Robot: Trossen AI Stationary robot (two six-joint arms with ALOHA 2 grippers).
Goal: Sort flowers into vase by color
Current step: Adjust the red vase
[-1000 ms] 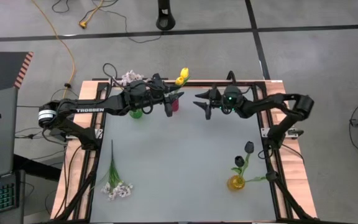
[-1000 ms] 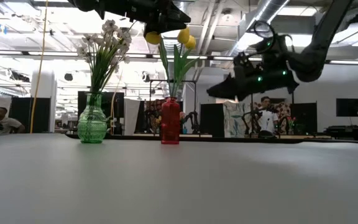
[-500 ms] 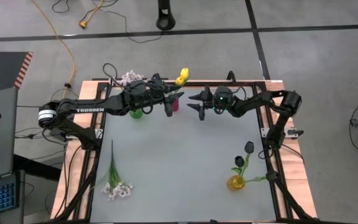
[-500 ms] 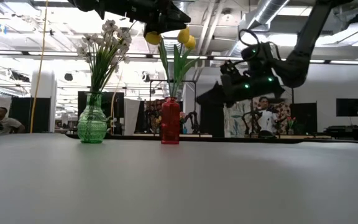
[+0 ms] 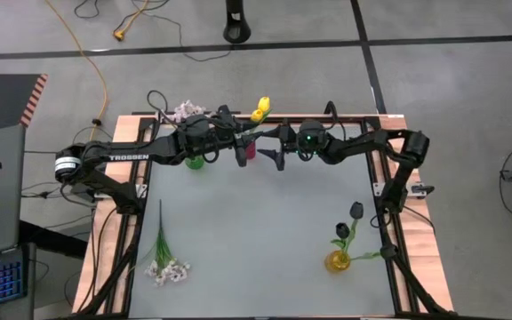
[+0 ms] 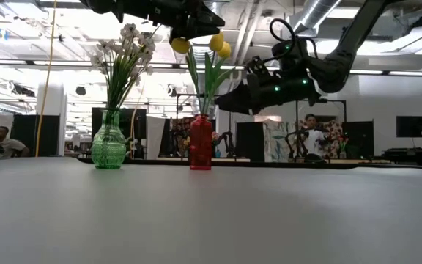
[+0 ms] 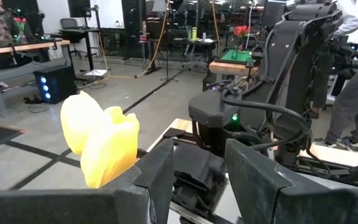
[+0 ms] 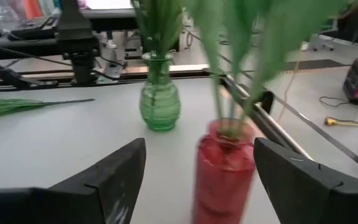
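Reaching further across the far edge, the right gripper [image 5: 272, 151] has travelled from mid-table toward the red vase [image 6: 201, 143] over the last second and now hangs just beside it, fingers spread wide, nothing between them.

Going left to right in the overhead view: a spray of white-pinkish blossoms [image 5: 166, 263] lies flat near the table's front left corner. At the far edge stands the green vase [image 6: 108, 141] with white blossoms [image 6: 128, 45] in it, and just right of it the red vase with 3 yellow tulips [image 6: 219, 44] rising on green stems. The left gripper [image 5: 242, 142] hovers above that red vase, among the tulip stems; its fingers are partly open. The left wrist view shows the yellow heads [image 7: 101, 137] close beside its fingers. Front right stands a yellow vase [image 5: 337, 260] holding 2 dark tulips [image 5: 349, 219].

From the right wrist, the red vase [image 8: 222, 166] sits between the spread fingers' line of sight, green leaves crowding above it.
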